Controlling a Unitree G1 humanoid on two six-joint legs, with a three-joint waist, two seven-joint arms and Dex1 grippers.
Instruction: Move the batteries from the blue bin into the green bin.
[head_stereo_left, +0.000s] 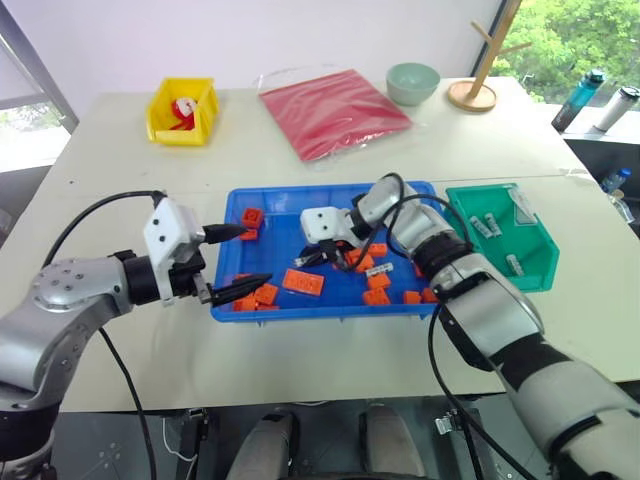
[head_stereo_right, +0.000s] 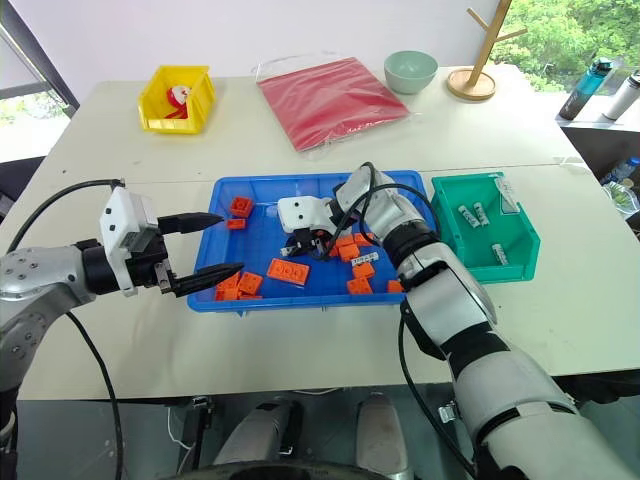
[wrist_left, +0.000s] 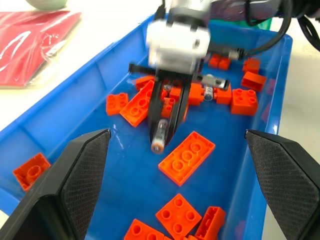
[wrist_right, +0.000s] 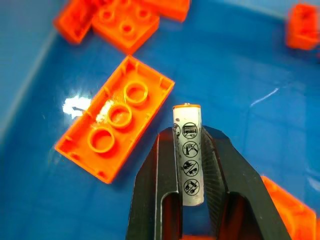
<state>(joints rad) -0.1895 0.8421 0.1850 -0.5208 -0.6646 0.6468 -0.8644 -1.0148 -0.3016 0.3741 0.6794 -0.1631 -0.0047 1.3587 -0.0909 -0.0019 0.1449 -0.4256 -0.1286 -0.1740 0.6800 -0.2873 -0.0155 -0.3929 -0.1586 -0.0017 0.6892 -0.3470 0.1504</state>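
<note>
Task stood partway done. Green bin (head_stereo_left: 530, 262) sat on the tabletop (head_stereo_left: 120, 180) just beside the blue bin's (head_stereo_left: 262, 312) right end and already held at least three batteries (head_stereo_left: 482, 226), lying loose on its floor.

Right gripper (wrist_right: 189, 165) was over the middle of the blue bin, closed on one battery (wrist_right: 188, 155). In the right wrist view that battery sat lengthwise between the two black fingers, its tip poking past them above the blue floor and next to a flat orange brick (wrist_right: 115, 140). Judged as just gripped and not yet carried toward the green bin.

At least one more battery (head_stereo_left: 379, 270) lay in the blue bin among the orange bricks (head_stereo_left: 376, 296), nearer the green bin's side. Others might hide under the arm or bricks; could not tell.

Left gripper (head_stereo_left: 242, 258) hung at the blue bin's left end, the side away from the green bin, fingers spread wide and holding nothing.

Left to do, by my reading: carry the held battery to the green bin, release, then fetch the rest.
</note>
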